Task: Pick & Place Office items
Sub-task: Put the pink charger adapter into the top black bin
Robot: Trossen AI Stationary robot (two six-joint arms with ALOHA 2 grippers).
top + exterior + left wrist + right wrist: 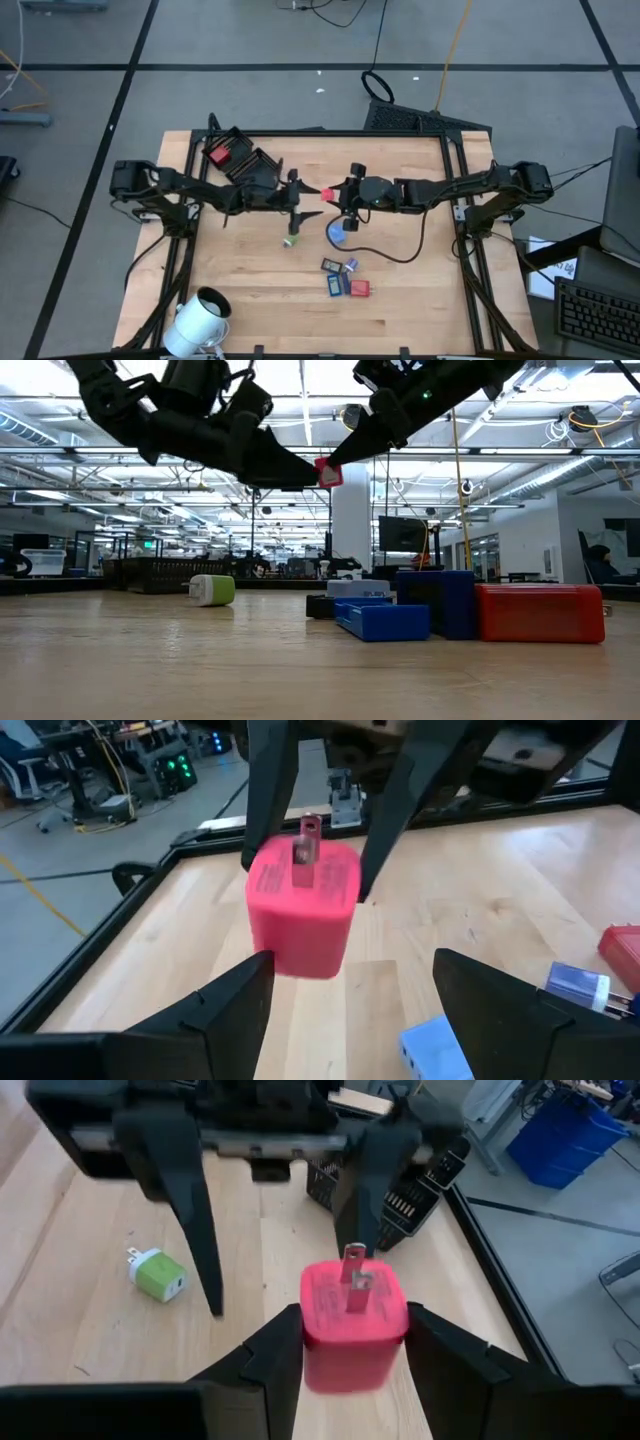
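Wooden table (pixel 250 290), mid-air handover at centre: right gripper (pixel 345 1355) clamps red charger plug (pixel 352 1323); left gripper (pixel 350 990) wide, facing it. Next: carry to tray (pixel 245 160), 10 o'clock.

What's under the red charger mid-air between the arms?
Bare wood table lies under the red charger, which hangs clear of it, clamped by the right gripper. The open left gripper faces it. Its underside is hidden.
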